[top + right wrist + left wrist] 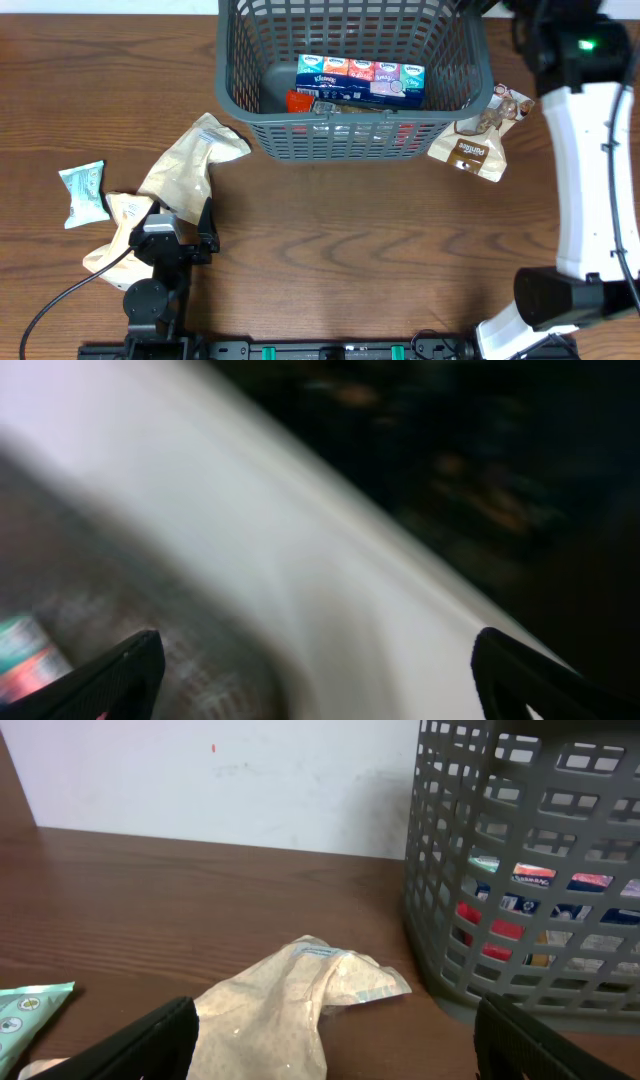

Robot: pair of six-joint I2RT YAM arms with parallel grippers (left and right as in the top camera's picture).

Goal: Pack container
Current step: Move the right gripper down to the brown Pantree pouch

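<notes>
Lying at far left is a green packet (82, 192), then a beige pouch (190, 160). The left gripper (203, 230) sits at the pouch's lower end, fingers spread, holding nothing. The basket (350, 142) stands at upper centre and holds tissue packs (360, 78). A brown pouch (470, 150) lies just beside its right wall. The right gripper (320, 690) shows fingers apart in a blurred wrist view.

Your overhead and left wrist views are sharp and evenly lit, with soft shadows by the container (350, 118). Your right wrist view is heavily blurred.
</notes>
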